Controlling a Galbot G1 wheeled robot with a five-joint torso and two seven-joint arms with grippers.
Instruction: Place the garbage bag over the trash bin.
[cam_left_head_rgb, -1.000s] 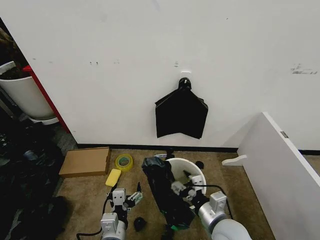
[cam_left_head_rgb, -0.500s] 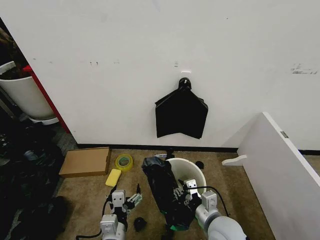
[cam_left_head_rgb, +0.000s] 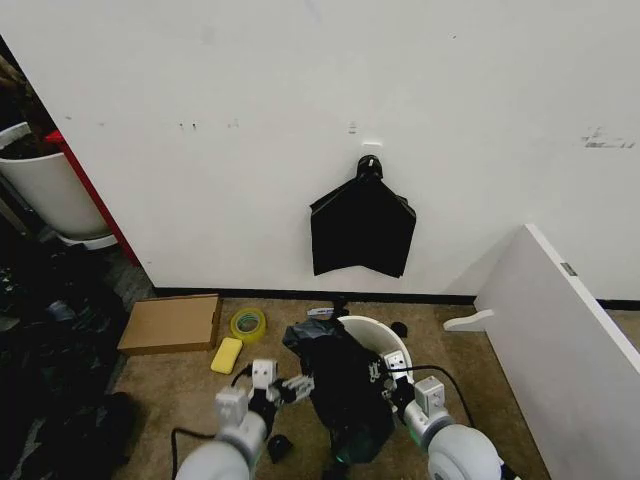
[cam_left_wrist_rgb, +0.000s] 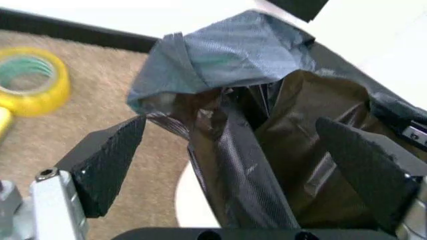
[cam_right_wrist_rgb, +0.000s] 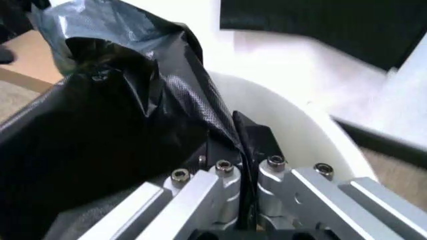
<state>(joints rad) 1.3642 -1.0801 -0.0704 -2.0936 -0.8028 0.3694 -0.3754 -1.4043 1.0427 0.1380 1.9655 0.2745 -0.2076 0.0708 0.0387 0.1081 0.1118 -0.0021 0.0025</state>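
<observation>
While the garbage bag (cam_left_head_rgb: 345, 395) stands crumpled and upright over the near-left part of the trash bin (cam_left_head_rgb: 385, 338), both arms work at it from the robot's side of the bin. Bag covers the left part of the bin's mouth and hangs down the bin's outer wall on that side; the far-right arc of the rolled rim is bare, with white interior visible.

Right gripper (cam_left_head_rgb: 388, 372): at the bin's near rim, just right of the bag. In the right wrist view its fingers (cam_right_wrist_rgb: 257, 142) are clenched together on a fold of the bag (cam_right_wrist_rgb: 113, 120), film pinched between the pads, with the white bin wall (cam_right_wrist_rgb: 300, 132) directly behind.

Left gripper (cam_left_head_rgb: 290, 388): left of the bin, touching or just beside the bag's left flank. In the left wrist view its two black pads (cam_left_wrist_rgb: 110, 162) are spread wide apart, released, the bag's crumpled top (cam_left_wrist_rgb: 253, 115) lying between them; no pad contact can be confirmed.

Around the bin: yellow tape roll (cam_left_head_rgb: 248, 324) and yellow sponge (cam_left_head_rgb: 226, 355) on the carpet to its left, flat cardboard box (cam_left_head_rgb: 172, 323) farther left. Black diamond-shaped bundle (cam_left_head_rgb: 362, 228) hangs on the wall above the bin. White board (cam_left_head_rgb: 560, 345) leans to the bin's right.
</observation>
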